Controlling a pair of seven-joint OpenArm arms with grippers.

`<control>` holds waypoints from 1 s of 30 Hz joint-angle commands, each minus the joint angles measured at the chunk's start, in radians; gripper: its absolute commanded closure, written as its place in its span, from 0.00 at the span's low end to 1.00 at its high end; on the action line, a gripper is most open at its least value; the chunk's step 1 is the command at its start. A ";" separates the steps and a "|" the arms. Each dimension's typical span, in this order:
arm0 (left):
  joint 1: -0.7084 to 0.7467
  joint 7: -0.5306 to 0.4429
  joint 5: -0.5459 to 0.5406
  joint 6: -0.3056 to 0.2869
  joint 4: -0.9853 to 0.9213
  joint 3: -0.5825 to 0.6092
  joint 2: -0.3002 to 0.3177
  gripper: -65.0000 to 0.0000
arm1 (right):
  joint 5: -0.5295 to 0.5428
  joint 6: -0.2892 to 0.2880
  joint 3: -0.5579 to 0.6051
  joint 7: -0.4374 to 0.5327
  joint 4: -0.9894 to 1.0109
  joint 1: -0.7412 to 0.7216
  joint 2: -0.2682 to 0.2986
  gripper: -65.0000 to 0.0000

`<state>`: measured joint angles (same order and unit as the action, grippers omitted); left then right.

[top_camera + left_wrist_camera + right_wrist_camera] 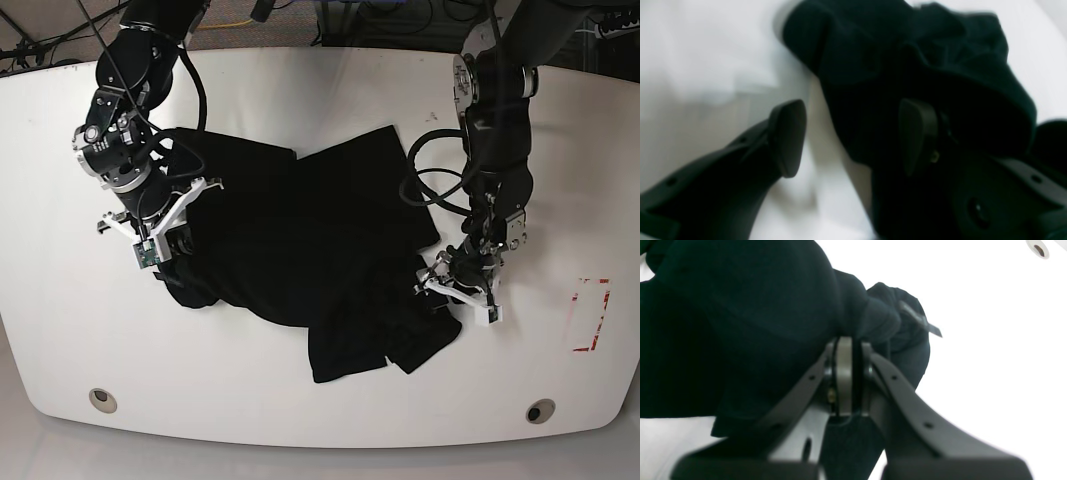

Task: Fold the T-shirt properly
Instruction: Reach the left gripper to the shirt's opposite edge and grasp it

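The black T-shirt [300, 240] lies crumpled and partly spread on the white table [330, 90]. In the base view my right gripper [168, 262] is at the shirt's left edge. The right wrist view shows it [848, 373] shut on a bunched fold of the T-shirt [740, 323], with a small tag [922, 321] sticking out beside the fold. My left gripper [452, 297] is low at the shirt's right edge. In the left wrist view it [853, 136] stands open; one finger [788, 138] is over bare table, the other finger [917, 133] over the T-shirt [907, 50].
A red rectangle outline [590, 315] is marked on the table at the right. Two round holes [100, 398] [540, 411] sit near the front edge. Cables run behind the table's far edge.
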<state>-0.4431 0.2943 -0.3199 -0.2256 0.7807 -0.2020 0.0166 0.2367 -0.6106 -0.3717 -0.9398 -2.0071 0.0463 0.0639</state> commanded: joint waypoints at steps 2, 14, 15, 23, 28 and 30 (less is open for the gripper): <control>-0.021 0.024 -0.008 -0.004 -0.010 0.002 -0.008 0.40 | 0.016 -0.002 -0.002 0.028 -0.017 0.005 0.007 1.00; 0.005 0.061 -0.008 -0.007 0.061 -0.004 0.000 1.00 | 0.016 -0.002 -0.002 0.028 -0.017 0.010 0.007 1.00; 0.031 0.081 -0.009 -0.007 0.104 -0.004 0.007 1.00 | 0.016 -0.002 -0.002 0.028 -0.017 0.010 0.007 1.00; 0.247 0.283 -0.009 -0.010 0.514 -0.087 0.065 1.00 | 0.026 -0.002 -0.042 0.028 -0.016 0.011 0.007 1.00; 0.401 0.305 -0.009 -0.010 0.701 -0.095 0.127 1.00 | 0.026 -0.002 -0.040 0.028 -0.016 0.011 0.007 1.00; 0.444 0.305 -0.009 -0.010 0.739 -0.095 0.135 1.00 | 0.026 -0.002 -0.037 0.028 -0.016 0.011 0.007 1.00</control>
<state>-0.0242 0.6159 -0.3222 -0.2367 1.4582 -0.2939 0.1314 0.2546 -0.6117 -0.4099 -0.9398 -2.0064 0.0704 0.0639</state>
